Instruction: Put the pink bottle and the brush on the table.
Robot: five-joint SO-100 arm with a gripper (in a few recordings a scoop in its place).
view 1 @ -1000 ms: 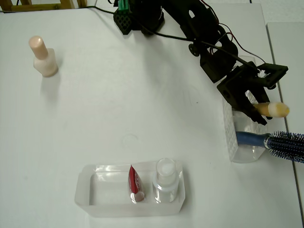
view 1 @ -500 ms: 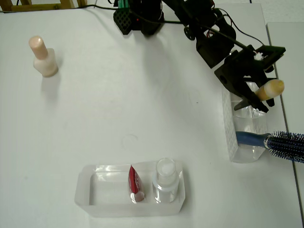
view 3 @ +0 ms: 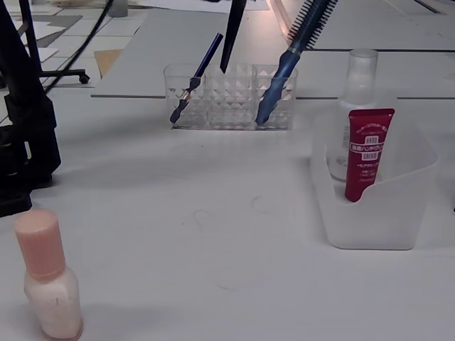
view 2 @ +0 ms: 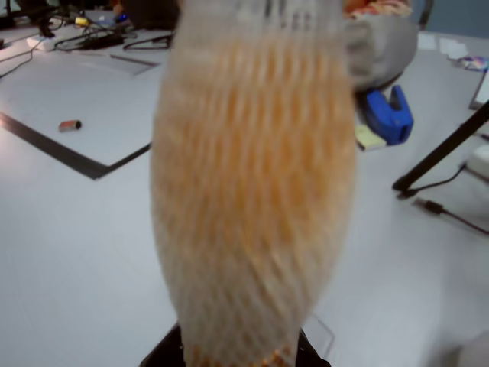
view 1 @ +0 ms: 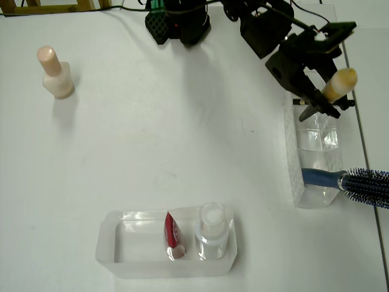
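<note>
The pink bottle (view 1: 56,74) stands upright on the white table (view 1: 170,134) at the far left of the overhead view, and at the near left (view 3: 46,284) in the fixed view. My gripper (view 1: 321,91) is shut on the brush (view 1: 338,84) above the top end of a clear organizer (view 1: 316,152). The tan bristle head points right. The brush's dark handle (view 3: 231,35) hangs above the organizer (view 3: 231,96) with its tip clear of the rim. In the wrist view the blurred bristles (view 2: 252,191) are right in front of the lens.
A blue-handled hairbrush (view 1: 358,181) and a thin dark stick (view 3: 195,78) lean in the organizer. A frosted tray (view 1: 121,246) near the front edge holds a red tube (view 1: 172,234) and a clear bottle (view 1: 211,230). The arm's black base (view 1: 176,21) sits at the back.
The gripper has risen and moved toward the back of the table with the brush, drawing its handle up out of the organizer. The pink bottle and the tray have not moved.
</note>
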